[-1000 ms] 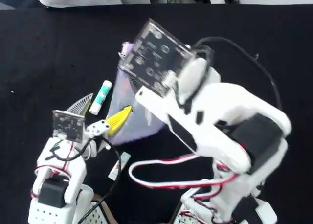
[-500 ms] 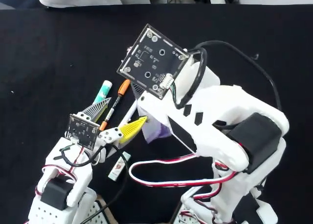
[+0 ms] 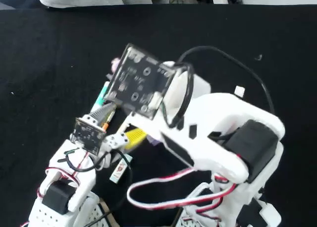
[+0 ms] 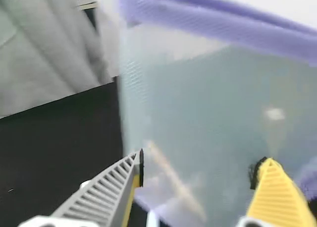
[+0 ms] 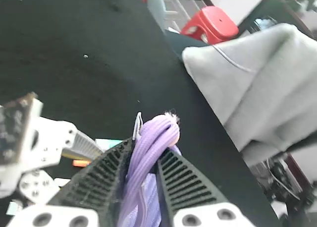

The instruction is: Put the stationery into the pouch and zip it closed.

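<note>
Our right jaws pinched the purple pouch (image 5: 151,138); our left jaws stood spread near it; a glue stick (image 3: 102,94) lay outside; we judged filling and zipping unfinished.

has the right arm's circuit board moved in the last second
Yes. In the high view the circuit board has shifted left and away from the table's far edge, toward the left gripper.
</note>
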Controlling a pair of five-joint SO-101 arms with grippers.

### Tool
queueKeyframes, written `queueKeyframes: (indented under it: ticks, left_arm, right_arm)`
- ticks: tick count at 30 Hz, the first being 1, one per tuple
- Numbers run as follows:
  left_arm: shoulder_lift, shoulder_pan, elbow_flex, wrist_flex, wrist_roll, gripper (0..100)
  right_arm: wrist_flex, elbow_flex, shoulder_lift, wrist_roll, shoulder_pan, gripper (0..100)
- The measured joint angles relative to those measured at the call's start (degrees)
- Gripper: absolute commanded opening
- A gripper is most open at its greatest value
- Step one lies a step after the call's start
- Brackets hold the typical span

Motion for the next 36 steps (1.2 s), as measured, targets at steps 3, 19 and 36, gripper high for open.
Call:
queueKeyframes:
  ticks: [3, 19, 36]
  left_arm:
    - [-0.1, 4.7, 0.0, 0.0, 0.0, 36]
    - [-0.4, 3.2, -18.5, 17.5, 0.0, 26]
    - [-0.4, -8.4, -22.7, 18.5, -4.8, 26]
  right_arm:
    - [0.0, 0.0, 0.0, 0.0, -0.6, 1.1]
    - [0.0, 0.0, -4.7, 0.2, 2.3, 1.2]
    - [-0.4, 0.0, -8.7, 6.2, 10.6, 1.2]
